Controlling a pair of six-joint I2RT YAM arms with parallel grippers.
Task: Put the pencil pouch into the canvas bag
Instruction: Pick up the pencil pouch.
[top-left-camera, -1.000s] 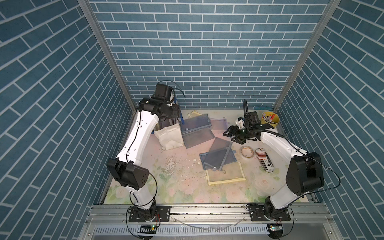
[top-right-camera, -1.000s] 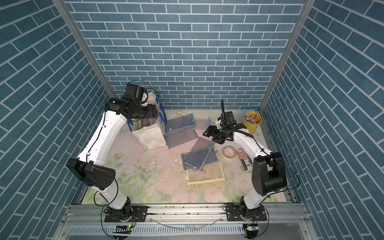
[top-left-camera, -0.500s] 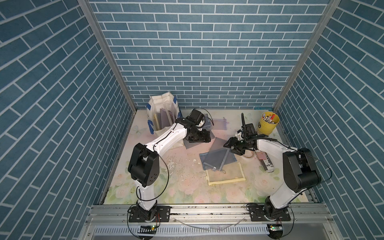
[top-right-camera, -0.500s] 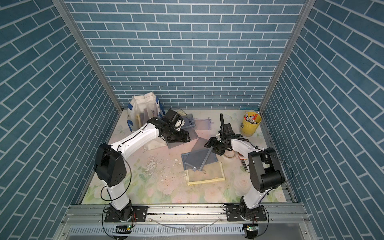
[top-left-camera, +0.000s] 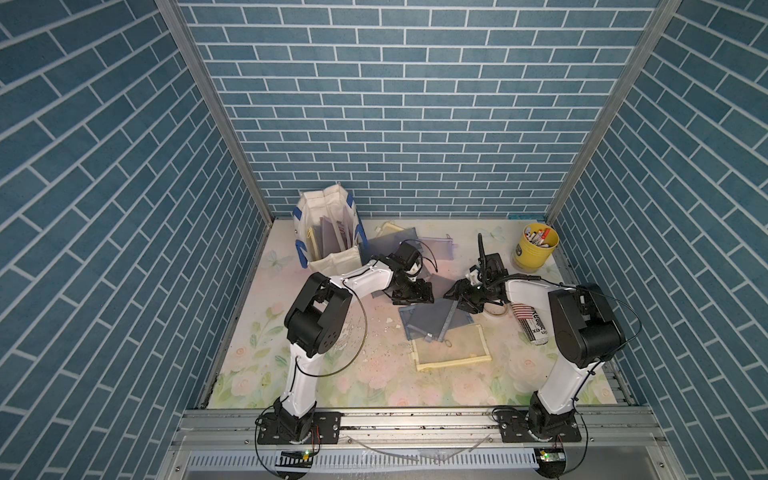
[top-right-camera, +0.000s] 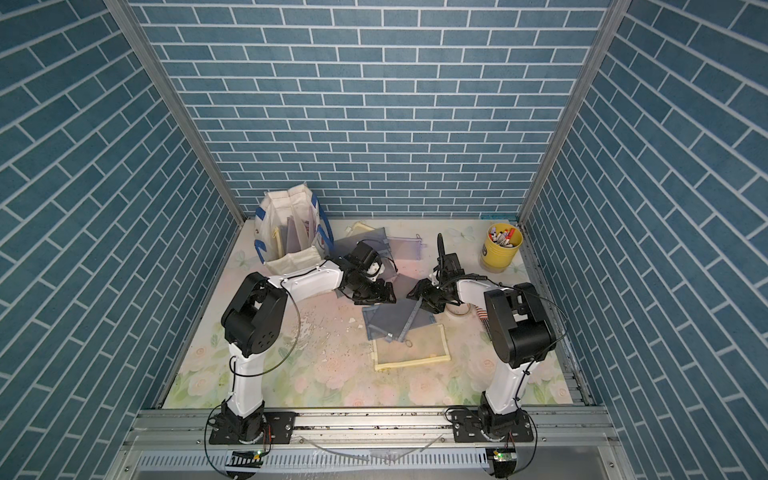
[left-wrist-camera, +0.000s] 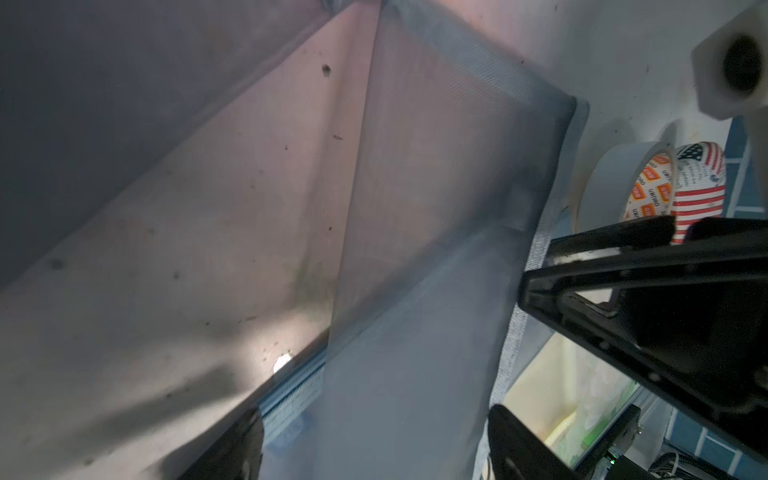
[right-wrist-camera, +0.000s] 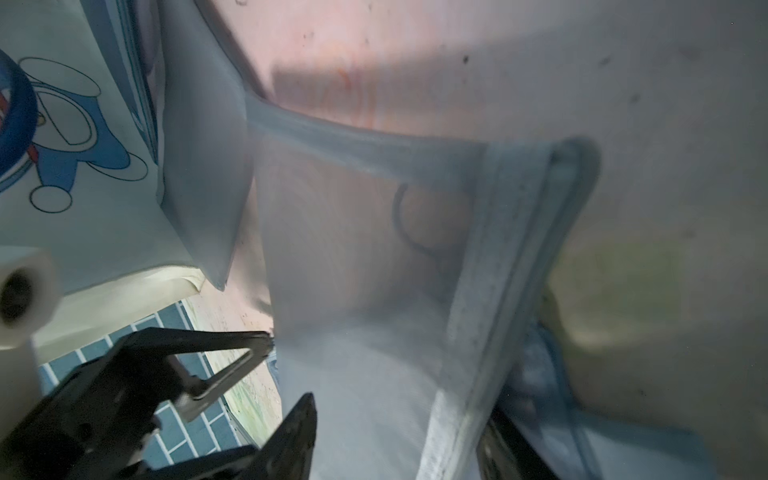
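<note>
The pencil pouch (top-left-camera: 432, 322) is flat, made of blue-grey mesh, and lies near the middle of the flowery worktop (top-left-camera: 374, 382). One corner of it rests on a see-through pouch with yellow edges (top-left-camera: 453, 353). The pencil pouch is not in the canvas bag (top-left-camera: 334, 262). That bag stands open in the back corner on the left arm's side, well apart from the pouch. Some flat sheets (top-left-camera: 332, 232) stand up inside it. Both arms reach low over the long sides of the pencil pouch and face each other. The left gripper (top-left-camera: 411, 296) is partway along the pouch's long side on its own side. In the left wrist view its fingers (left-wrist-camera: 515, 440) are wide apart, with mesh lying between them, so they hold nothing. The right gripper (top-left-camera: 461, 298) is partway along the other long side. In the right wrist view its fingers (right-wrist-camera: 301, 432) are apart too, and the zip edge of the pouch runs between them. I cannot tell if they touch it. A roll of tape (top-left-camera: 496, 309) lies just beside the right gripper, and next to that lies a red and white striped thing (top-left-camera: 532, 326). A yellow bucket (top-left-camera: 534, 253) full of pens stands in the back corner on the right arm's side. More mesh pouches (top-left-camera: 434, 247) lie flat along the back.
</note>
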